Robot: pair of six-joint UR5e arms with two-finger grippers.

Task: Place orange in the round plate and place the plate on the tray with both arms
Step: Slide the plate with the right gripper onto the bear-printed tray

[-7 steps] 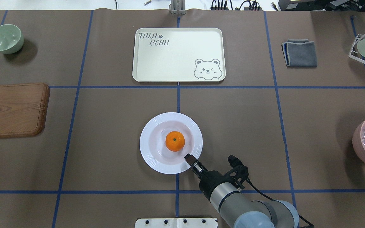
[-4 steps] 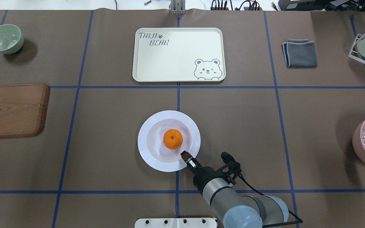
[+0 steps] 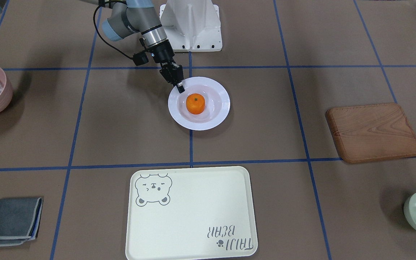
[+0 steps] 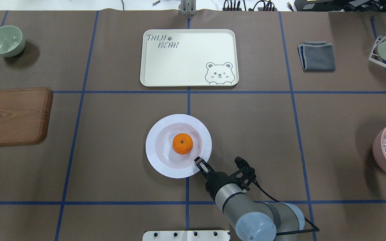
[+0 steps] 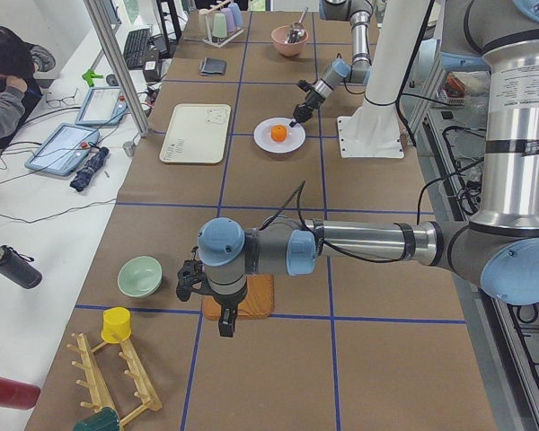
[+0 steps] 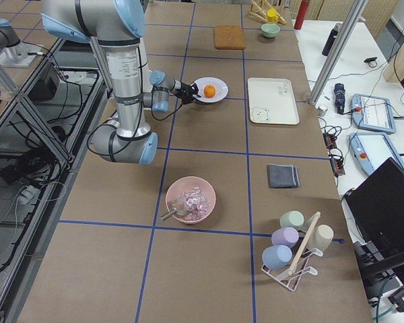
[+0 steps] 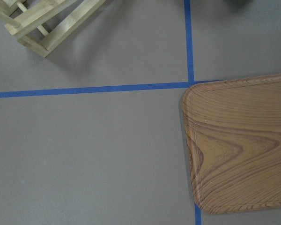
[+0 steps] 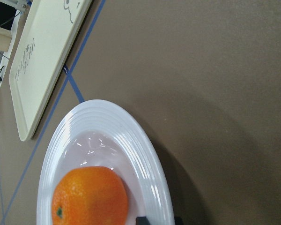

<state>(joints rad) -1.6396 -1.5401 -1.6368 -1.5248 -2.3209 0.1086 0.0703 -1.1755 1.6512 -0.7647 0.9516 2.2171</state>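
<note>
— Nearest the robot's base, what is the right arm [image 4: 243, 204] doing?
— Its jaws are closing on the near rim of the round plate [image 4: 156, 147]. The plate has shifted a touch across the worktop [image 4: 106, 167] toward the tray [image 4: 186, 63] since a second ago.
— And the orange [image 4: 183, 144]?
— It sits in the plate's centre and has been carried along. The tray lies beyond, well apart.
— The left arm [image 5: 359, 242]?
— Off by the wooden board [image 4: 12, 115]. Whether its jaws are apart or together, I cannot tell.

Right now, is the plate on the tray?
No, the round plate holding the orange sits on the table, apart from the tray.
</note>
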